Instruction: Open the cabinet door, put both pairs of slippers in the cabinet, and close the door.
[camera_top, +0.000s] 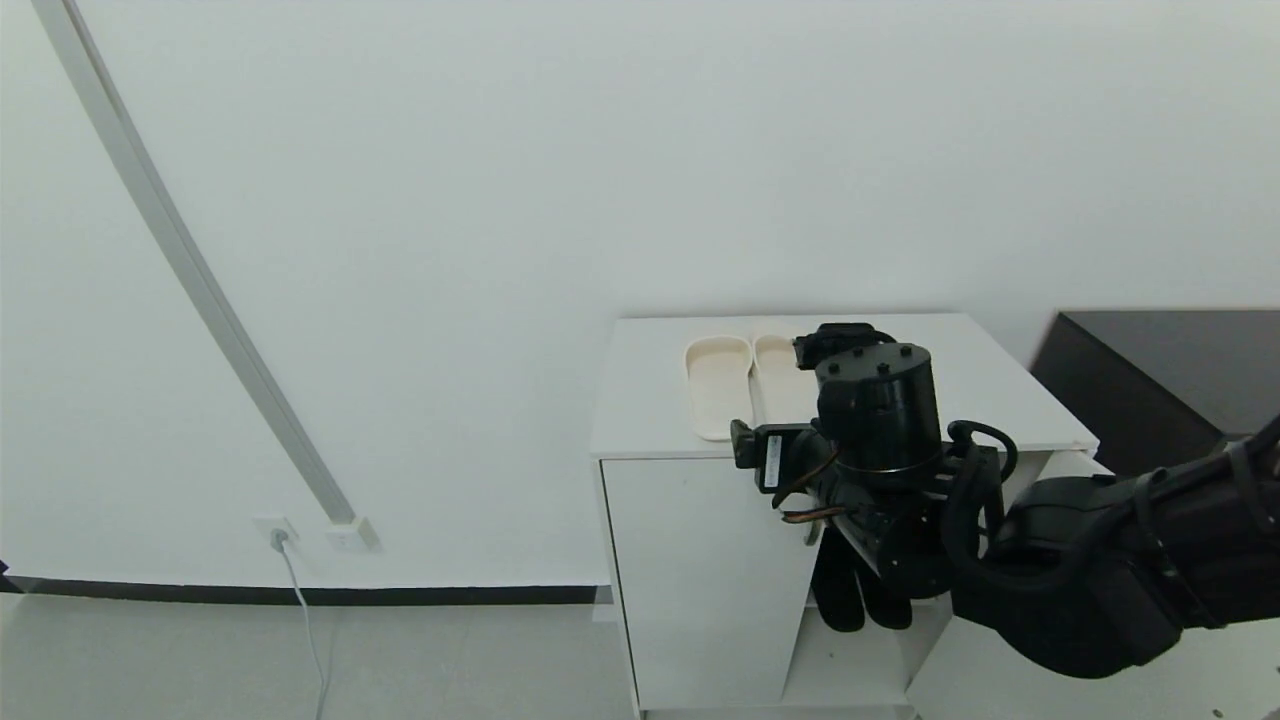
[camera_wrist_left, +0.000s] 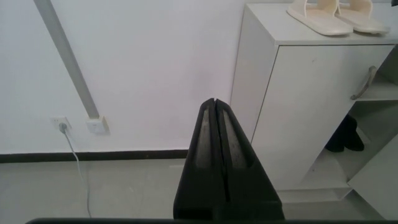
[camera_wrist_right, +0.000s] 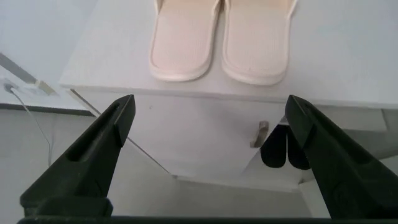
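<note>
A white cabinet (camera_top: 700, 560) stands against the wall. Its left door is closed and its right door (camera_top: 1000, 680) is swung open. A pair of beige slippers (camera_top: 720, 385) lies side by side on the cabinet top, also seen as beige slippers (camera_wrist_right: 217, 43) and beige slippers (camera_wrist_left: 336, 15). A pair of black slippers (camera_top: 860, 595) stands inside the open compartment, the same black slippers (camera_wrist_right: 283, 149) (camera_wrist_left: 345, 134). My right gripper (camera_wrist_right: 210, 106) hangs open above the top's front edge, short of the beige pair. My left gripper (camera_wrist_left: 214, 143) is shut on nothing, off to the cabinet's left.
A dark table (camera_top: 1170, 370) stands right of the cabinet. The closed door carries a metal handle (camera_wrist_left: 364, 84). A wall socket with a cable (camera_top: 280, 535) and a slanted conduit (camera_top: 180, 250) are on the wall to the left, above bare floor.
</note>
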